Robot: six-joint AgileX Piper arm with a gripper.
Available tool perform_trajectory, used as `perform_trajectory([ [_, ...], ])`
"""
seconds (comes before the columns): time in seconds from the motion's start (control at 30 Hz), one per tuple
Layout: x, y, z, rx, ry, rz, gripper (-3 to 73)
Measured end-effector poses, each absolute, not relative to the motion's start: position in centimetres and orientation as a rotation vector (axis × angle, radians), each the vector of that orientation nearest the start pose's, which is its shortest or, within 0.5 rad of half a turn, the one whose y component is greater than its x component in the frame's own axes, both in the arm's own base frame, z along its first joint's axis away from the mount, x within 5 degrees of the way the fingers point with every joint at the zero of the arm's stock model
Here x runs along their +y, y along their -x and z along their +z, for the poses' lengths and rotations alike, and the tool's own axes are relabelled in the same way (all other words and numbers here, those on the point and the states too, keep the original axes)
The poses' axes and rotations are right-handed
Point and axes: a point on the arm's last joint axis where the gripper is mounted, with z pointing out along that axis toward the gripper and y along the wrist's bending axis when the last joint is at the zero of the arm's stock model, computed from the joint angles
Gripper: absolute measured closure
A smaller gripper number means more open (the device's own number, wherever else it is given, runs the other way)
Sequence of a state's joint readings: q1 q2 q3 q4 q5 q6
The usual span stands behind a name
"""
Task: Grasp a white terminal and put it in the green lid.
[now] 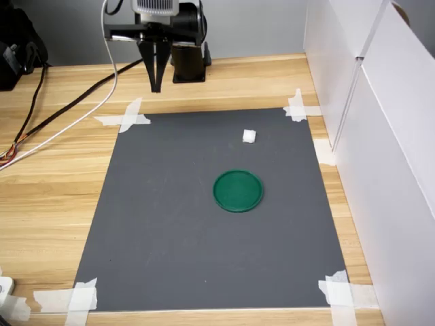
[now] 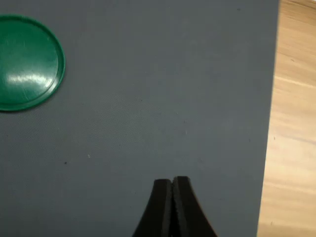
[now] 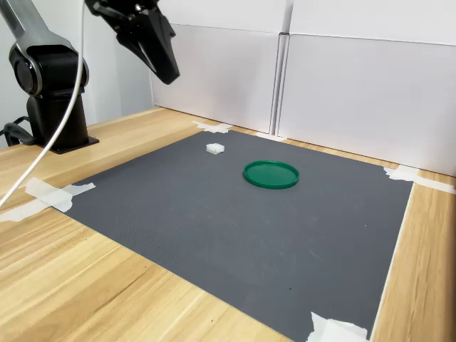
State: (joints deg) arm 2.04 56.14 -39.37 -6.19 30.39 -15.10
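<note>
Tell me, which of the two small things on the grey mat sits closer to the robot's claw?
The white terminal, a tiny white block. It lies nearer the gripper than the green lid, the flat round disc further down the mat in the first exterior view.

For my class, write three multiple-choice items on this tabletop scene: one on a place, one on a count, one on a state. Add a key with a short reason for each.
1. Where is the white terminal?
A. inside the green lid
B. on the grey mat, apart from the lid
C. between the jaws

2. How many green lids lie on the mat?
A. one
B. two
C. three

3. How are the gripper's jaws?
A. wide open
B. shut on the terminal
C. shut, holding nothing

Key:
1 B: it sits on the grey mat, clear of the green lid.
2 A: both exterior views show one.
3 C: in the wrist view the gripper has its fingers pressed together, empty.
</note>
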Motion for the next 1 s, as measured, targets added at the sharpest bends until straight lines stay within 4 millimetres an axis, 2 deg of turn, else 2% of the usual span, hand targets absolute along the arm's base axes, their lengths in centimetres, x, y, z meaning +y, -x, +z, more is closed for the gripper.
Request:
perform_trajectory([
  [0.17, 0.9, -21.7, 29.3, 2.367, 0.589, -0.196, 71.6],
  [0.37, 3.3, -23.1, 29.9, 2.304, 0.911, -0.225, 71.6],
  [0.5, 5.1, -23.1, 29.9, 2.256, 1.056, -0.242, 71.6],
  [0.73, 8.4, -22.2, 28.6, 2.253, 1.288, -0.201, 71.6],
  [1.0, 11.3, -21.1, 28.5, 2.171, 1.392, -0.136, 71.6],
])
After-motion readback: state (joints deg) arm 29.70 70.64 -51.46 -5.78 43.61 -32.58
